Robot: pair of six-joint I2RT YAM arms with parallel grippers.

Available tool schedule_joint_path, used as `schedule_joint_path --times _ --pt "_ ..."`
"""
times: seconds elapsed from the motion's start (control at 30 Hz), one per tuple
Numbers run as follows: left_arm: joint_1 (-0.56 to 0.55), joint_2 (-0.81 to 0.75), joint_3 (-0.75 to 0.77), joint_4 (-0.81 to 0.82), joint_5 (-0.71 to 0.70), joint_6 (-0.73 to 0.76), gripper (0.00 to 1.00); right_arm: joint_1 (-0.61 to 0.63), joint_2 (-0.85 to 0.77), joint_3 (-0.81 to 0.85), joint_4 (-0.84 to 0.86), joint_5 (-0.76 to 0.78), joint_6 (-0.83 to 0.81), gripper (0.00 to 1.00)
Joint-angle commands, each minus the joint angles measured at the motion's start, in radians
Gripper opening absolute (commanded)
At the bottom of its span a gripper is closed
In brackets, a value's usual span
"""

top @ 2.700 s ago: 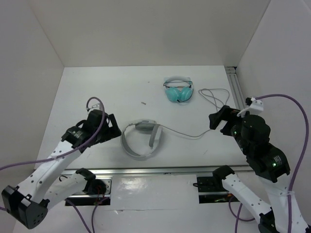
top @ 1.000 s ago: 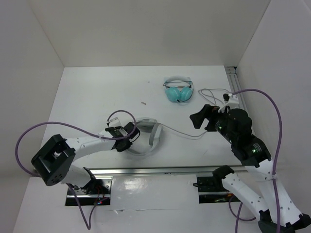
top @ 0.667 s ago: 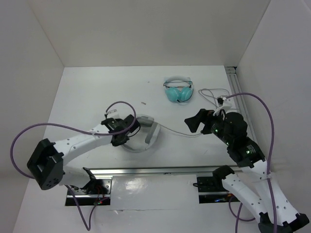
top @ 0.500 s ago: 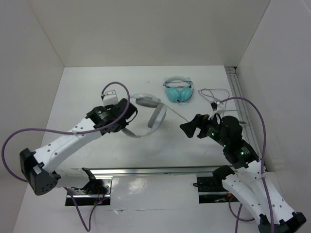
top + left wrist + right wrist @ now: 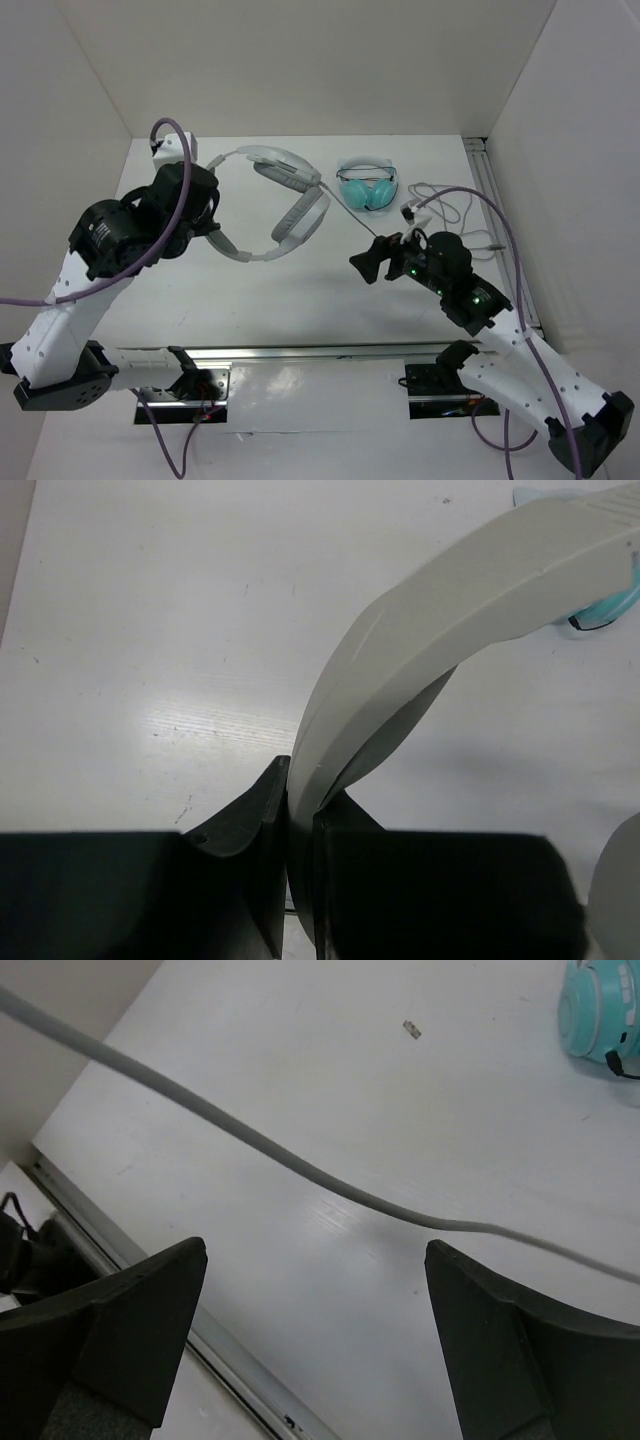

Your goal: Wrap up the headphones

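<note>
Holding the headphones [image 5: 297,216] aloft, left jaws pinch their headband [image 5: 450,590]; right jaws gape near the cable [image 5: 262,1150]

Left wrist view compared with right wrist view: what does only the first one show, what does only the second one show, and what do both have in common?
Only the left wrist view shows the left gripper shut on the wide headband of the white headphones. Only the right wrist view shows the right gripper open, the thin cable crossing ahead of its fingers without being gripped, a small scrap and the metal rail. Both show the white table and part of the teal headphones.
</note>
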Motion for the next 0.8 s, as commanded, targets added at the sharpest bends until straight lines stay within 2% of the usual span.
schedule_joint_path --times 0.0,0.07,0.13,0.23,0.3,0.47,0.53,0.57,0.63,0.77 --pt "-0.001 0.01 0.067 0.018 -0.016 0.031 0.0 0.097 0.088 0.091 0.081 0.162 -0.082 0.96" --pt "-0.001 0.031 0.096 0.009 -0.029 0.042 0.0 0.192 0.142 0.149 0.049 0.214 -0.139 0.95" --pt "0.019 0.064 0.108 -0.003 -0.039 0.053 0.0 0.278 0.18 0.189 0.001 0.203 -0.221 0.92" --pt "0.045 0.094 0.108 -0.013 -0.064 0.064 0.0 0.332 0.191 0.255 -0.031 0.177 -0.289 0.91" --pt "0.076 0.11 0.096 -0.002 -0.073 0.064 0.0 0.341 0.191 0.275 -0.045 0.142 -0.299 0.91" --pt "0.159 0.139 0.068 0.018 -0.082 0.073 0.0 0.341 0.133 0.287 -0.045 0.352 -0.286 0.91" --pt "0.199 0.139 0.068 0.027 -0.044 0.073 0.0 0.341 0.087 0.255 0.01 0.462 -0.254 0.91" --pt "0.199 0.139 0.055 0.036 -0.032 0.085 0.0 0.341 0.076 0.225 0.028 0.463 -0.263 0.91" --pt "0.222 0.111 0.033 0.067 0.023 0.103 0.0 0.341 0.076 0.225 0.042 0.463 -0.263 0.91" --pt "0.258 0.059 -0.053 0.145 0.097 0.166 0.0 0.341 0.178 0.234 0.053 0.519 -0.263 0.91"
